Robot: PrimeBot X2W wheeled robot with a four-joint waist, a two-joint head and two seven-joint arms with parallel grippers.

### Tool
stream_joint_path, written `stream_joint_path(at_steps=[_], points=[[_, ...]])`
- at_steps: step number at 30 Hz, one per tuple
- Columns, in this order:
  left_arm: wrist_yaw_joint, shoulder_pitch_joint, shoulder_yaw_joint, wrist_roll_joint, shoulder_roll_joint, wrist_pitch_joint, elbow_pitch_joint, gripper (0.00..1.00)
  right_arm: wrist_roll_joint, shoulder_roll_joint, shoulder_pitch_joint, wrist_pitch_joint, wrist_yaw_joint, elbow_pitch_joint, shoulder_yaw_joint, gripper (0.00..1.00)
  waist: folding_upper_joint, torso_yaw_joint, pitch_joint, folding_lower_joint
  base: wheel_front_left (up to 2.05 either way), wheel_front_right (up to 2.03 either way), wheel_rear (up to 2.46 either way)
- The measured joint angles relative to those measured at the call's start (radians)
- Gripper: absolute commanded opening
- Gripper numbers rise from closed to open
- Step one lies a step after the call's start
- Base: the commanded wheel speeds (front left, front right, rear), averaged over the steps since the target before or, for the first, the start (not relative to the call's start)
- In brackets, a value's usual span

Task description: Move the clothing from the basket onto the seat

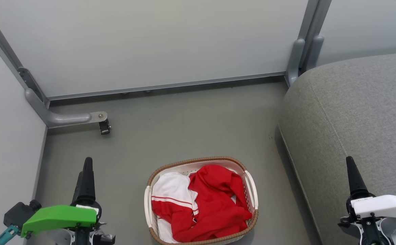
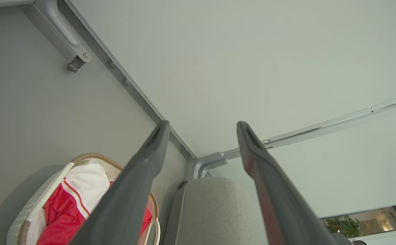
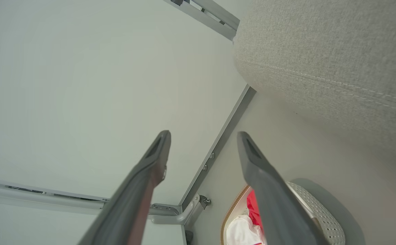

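Observation:
The white perforated basket with its brown woven rim stands on the floor, low in the middle of the head view. Red clothing with white panels and thin red stripes fills it in a crumpled heap. The grey seat rises just right of the basket. My left gripper hangs open to the basket's left, well apart from it. My right gripper is open over the seat's front part. The left wrist view shows the open gripper, basket, clothing and seat. In the right wrist view the open gripper shows with the basket, clothing and seat.
Pale partition panels close off the back and the left side. A grey metal foot with a caster juts onto the grey floor at back left. Partition posts stand at the seat's far corner.

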Motion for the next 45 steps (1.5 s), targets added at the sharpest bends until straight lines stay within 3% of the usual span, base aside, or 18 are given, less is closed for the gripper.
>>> stream_joint_path(at_steps=[22,45], points=[[0.033,0.034,-0.061,0.404,0.002,-0.073,-0.025,1.00,-0.347,-0.006,0.030,-0.071,0.000,-0.010,0.033,1.00,0.0000,-0.003,-0.001,0.0000,0.00,0.00,0.00],[0.048,0.070,-0.096,0.662,0.003,-0.135,-0.039,1.00,-0.633,-0.009,0.048,-0.134,0.000,-0.016,0.080,1.00,0.0000,-0.004,-0.003,0.0000,0.00,0.00,0.00]])
